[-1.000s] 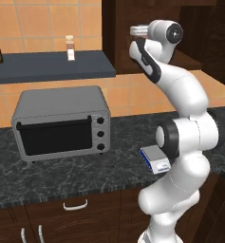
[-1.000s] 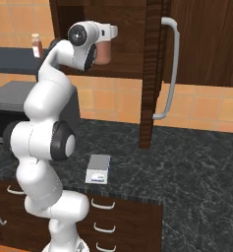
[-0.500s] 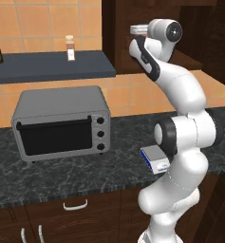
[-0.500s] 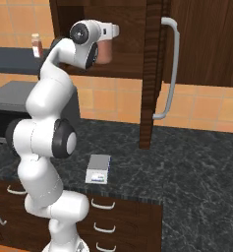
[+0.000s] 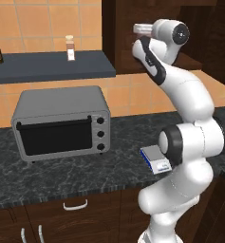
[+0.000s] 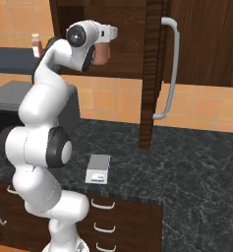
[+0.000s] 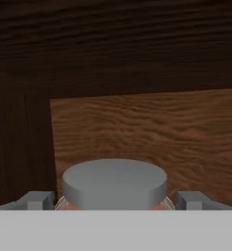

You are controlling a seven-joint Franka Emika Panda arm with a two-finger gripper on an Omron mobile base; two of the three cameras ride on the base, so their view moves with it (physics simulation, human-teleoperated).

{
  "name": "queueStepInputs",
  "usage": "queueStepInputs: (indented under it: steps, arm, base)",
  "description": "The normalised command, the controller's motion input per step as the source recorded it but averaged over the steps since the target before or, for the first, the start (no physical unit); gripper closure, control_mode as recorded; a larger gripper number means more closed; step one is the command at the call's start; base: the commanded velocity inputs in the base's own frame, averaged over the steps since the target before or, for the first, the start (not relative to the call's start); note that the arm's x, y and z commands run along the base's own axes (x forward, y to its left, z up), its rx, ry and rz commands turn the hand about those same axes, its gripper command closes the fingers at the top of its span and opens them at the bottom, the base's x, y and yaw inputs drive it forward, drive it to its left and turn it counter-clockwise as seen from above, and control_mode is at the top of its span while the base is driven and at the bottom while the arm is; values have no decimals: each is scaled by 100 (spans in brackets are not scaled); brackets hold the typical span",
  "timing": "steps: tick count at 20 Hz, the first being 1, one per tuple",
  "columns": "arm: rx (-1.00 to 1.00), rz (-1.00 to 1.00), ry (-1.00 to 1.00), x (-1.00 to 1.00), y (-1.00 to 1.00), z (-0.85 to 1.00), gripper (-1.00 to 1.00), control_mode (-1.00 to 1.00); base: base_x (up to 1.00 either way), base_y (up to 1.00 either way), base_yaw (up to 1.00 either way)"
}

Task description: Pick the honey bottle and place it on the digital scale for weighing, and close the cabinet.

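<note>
Reaching, left base view: arm stretched up and far into the open cabinet (image 5: 128, 28), hand at shelf height; digital scale (image 5: 155, 159) waits low on the dark counter, just right of the toaster oven (image 5: 61, 122).
Step in hand: looks like the pick, fingers closed on the honey bottle.
Right base view: honey bottle (image 6: 102, 53) peeks reddish-brown behind the wrist, inside the cabinet; door (image 6: 155, 74) swung out, bar handle (image 6: 169, 69) facing us.
Hand view: grey lid of the bottle fills the near edge, gripper (image 7: 115, 200) spread wide, one finger tip (image 7: 36, 200) each side of the jar, clamped.
Next move: I'd judge carry the bottle out of the cabinet and on to the scale.
Writing: slim bottle (image 5: 70, 48) on the far shelf has a white label, too small to read; nothing else legible.
</note>
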Motion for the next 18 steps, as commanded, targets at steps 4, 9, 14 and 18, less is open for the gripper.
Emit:
queueStepInputs:
  steps: [4,9,14,18]
  arm:
    - [15,0,-5,-55,3,0,100,-100]
    - [12,0,-16,-88,8,0,100,-100]
    - [4,0,-1,-99,0,12,100,-100]
    - [-1,-3,17,-100,0,-8,100,-100]
  base:
    - [0,0,0]
    - [0,0,0]
    - [0,0,0]
    - [0,0,0]
